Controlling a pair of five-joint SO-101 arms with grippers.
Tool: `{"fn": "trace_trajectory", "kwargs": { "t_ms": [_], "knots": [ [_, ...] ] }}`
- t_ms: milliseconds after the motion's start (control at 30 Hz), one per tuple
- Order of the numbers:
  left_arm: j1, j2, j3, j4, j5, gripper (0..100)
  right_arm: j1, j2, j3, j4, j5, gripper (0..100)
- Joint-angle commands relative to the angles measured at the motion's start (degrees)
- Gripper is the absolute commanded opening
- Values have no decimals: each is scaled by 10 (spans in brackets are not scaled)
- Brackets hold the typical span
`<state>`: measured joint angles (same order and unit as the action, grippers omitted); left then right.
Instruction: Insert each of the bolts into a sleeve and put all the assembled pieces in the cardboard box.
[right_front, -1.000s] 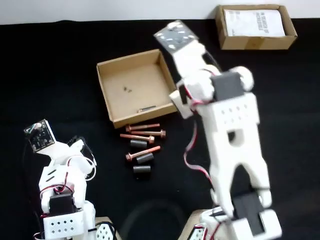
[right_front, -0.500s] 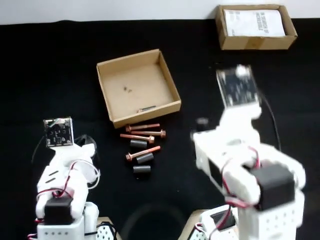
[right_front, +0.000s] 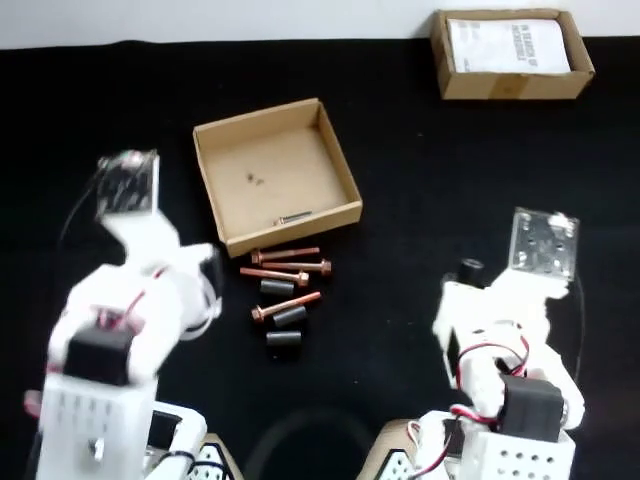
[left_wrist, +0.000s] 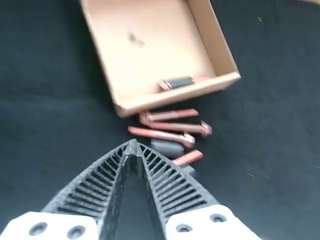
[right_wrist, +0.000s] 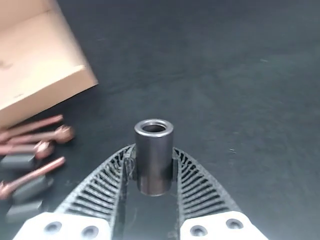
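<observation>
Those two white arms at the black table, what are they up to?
The right gripper holds one grey sleeve, off to the side of the pile. The left gripper, shut and empty, hangs near the loose bolts and spare sleeves on the table. One assembled piece already lies in the cardboard box.

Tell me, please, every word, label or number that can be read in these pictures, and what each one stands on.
Printed sheet in the small far box: lines of dark print, too small and blurred to read.
Cardboard box, bolts and loose sleeves: no text on them.
Sleeve held in the right pincer: no marking that can be seen.
</observation>
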<state>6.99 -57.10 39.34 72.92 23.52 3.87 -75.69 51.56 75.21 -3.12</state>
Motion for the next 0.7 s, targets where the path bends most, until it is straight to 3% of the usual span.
{"fn": "trace_trajectory", "kwargs": {
  "t_ms": [0, 167, 367, 667],
  "knots": [
    [65, 141, -117, 47, 69, 9, 72, -9, 30, -50, 0, 7],
    [123, 312, -221, 85, 122, 9, 159, -10, 103, -138, 46, 7],
    [125, 488, -316, 84, 171, 9, 254, -12, 181, -243, 86, 7],
    [124, 688, -419, 85, 192, 9, 293, -12, 222, -251, 92, 7]
  ]
}}
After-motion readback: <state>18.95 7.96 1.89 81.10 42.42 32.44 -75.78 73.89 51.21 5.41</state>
